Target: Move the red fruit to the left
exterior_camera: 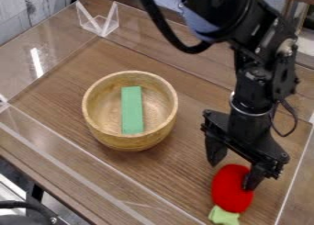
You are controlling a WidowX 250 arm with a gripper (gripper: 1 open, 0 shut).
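Your gripper (238,172) hangs at the lower right of the frame with its jaws spread wide and pointing straight down; nothing is held between them. The red fruit (230,188) lies on the table (73,82) right beneath, near the bottom edge, its pale green cap (222,215) pointing toward the bottom of the frame; one finger overlaps its right edge, and you cannot tell whether it touches. By my reading you are in the descent before the grasp; centre the jaws over the red body, not the cap, so they close across its widest part. Come down gently; the rounded shape may roll or squirt out if pinched off-centre. Once it is held, lift enough to clear the wooden bowl (105,129) with the green block (131,108) at mid-left, or pass in front of it.
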